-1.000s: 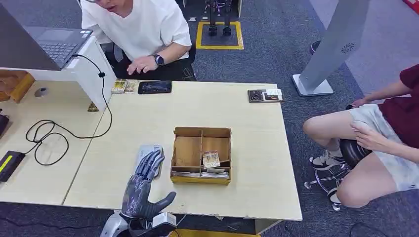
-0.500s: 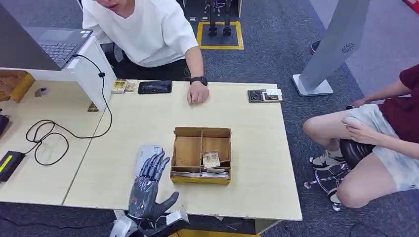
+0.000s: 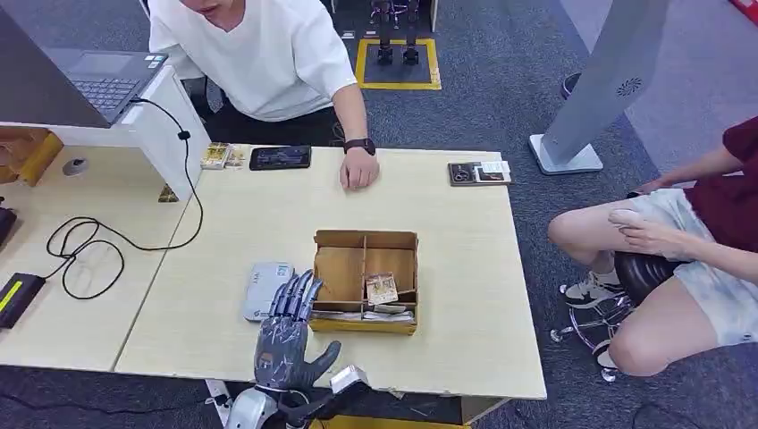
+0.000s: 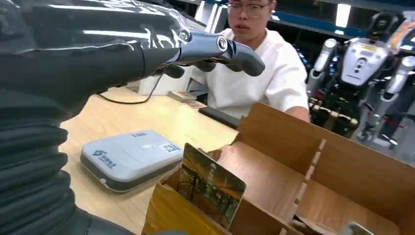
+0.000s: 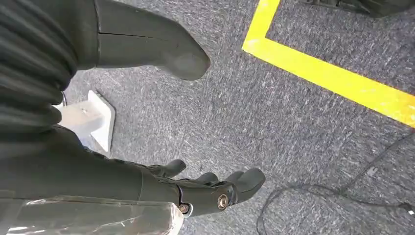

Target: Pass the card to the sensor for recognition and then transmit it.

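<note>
Left hand (image 3: 288,335) up over the near edge of the bench (image 3: 268,223), palm down, fingers (image 3: 299,295) stretched forward and spread, thumb out to the side, nothing held; fingertips sit over the gap between the grey sensor (image 3: 266,288) and the near left corner of the wooden box (image 3: 365,280). From the left wrist view the fingers (image 4: 220,49) are extended above the bench, not touching the box or the sensor (image 4: 129,157). Right hand (image 5: 195,188) hangs low beside the body over grey carpet (image 5: 274,117) with a yellow floor line (image 5: 333,81), fingers loosely extended and apart, holding nothing. The card (image 4: 210,185) stands on edge, tilted, against the near wall of the box in its left compartment; printed face shows a dark green and brown picture with a small white mark, details too small to read. Another small card (image 3: 383,288) leans tilted in the right compartment, with more flat pieces stacked along the near wall. The box is open-topped with dividers, plain brown wood. The sensor is a flat rounded grey pad with a blue logo and a small label, lying on the bench just left of the box. A person in a white shirt (image 3: 268,54) sits across the bench, one hand (image 3: 357,170) resting on it near a black phone (image 3: 280,157). A second person (image 3: 697,241) sits to the right, off the bench.
</note>
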